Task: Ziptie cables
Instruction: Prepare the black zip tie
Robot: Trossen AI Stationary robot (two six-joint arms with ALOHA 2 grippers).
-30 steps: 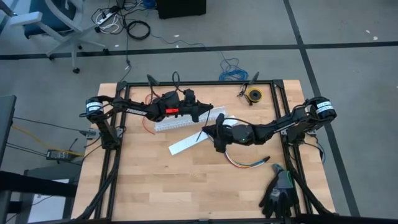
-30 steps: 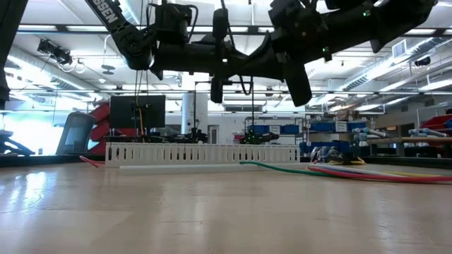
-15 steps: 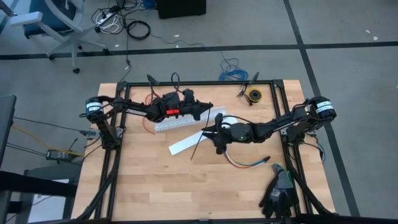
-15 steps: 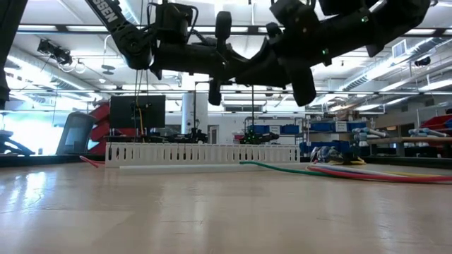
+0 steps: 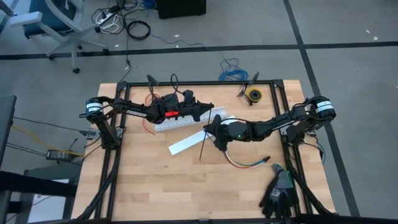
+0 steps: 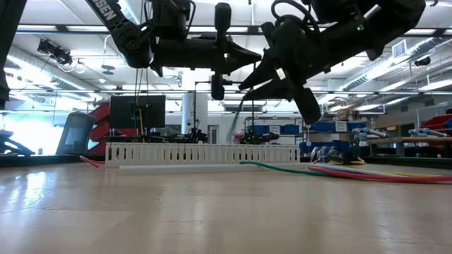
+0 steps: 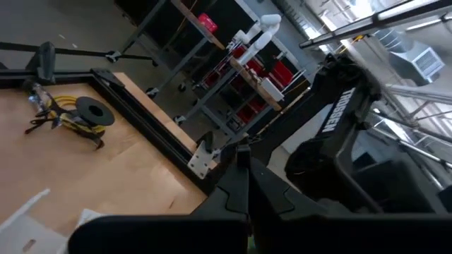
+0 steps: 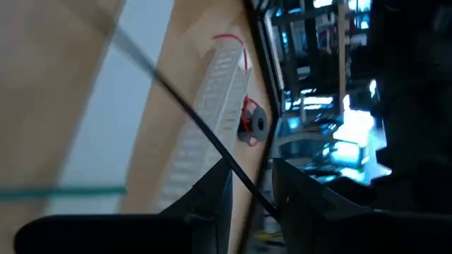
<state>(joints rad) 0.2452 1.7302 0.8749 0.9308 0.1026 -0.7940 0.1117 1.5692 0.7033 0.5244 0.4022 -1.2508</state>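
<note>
1. Right gripper (image 5: 209, 126): raised above the middle of the table (image 5: 155, 186), its fingers (image 8: 212, 190) partly open around the ziptie (image 5: 203, 145).
2. Ziptie: thin dark strip hanging from the left gripper, running down toward the near side of the table in the high view; in the right wrist view it passes between the two fingers and stretches away across the wood.
3. Left gripper (image 5: 210, 107): held in the air over the white plastic channel (image 5: 186, 121), just beside the right gripper. Its fingers (image 7: 236, 187) lie pressed together, with the ziptie's upper end between them.
4. Cables (image 5: 245, 163): a curved bundle of coloured wires lying on the table under the right arm, nearer the right edge, apart from both grippers.
5. White flat strip (image 5: 185, 143): lies aslant on the wood just in front of the channel.
6. Spool (image 5: 252, 94): sits at the far right corner of the table.
7. Black glove (image 5: 278, 194): lies at the near right corner.
</note>
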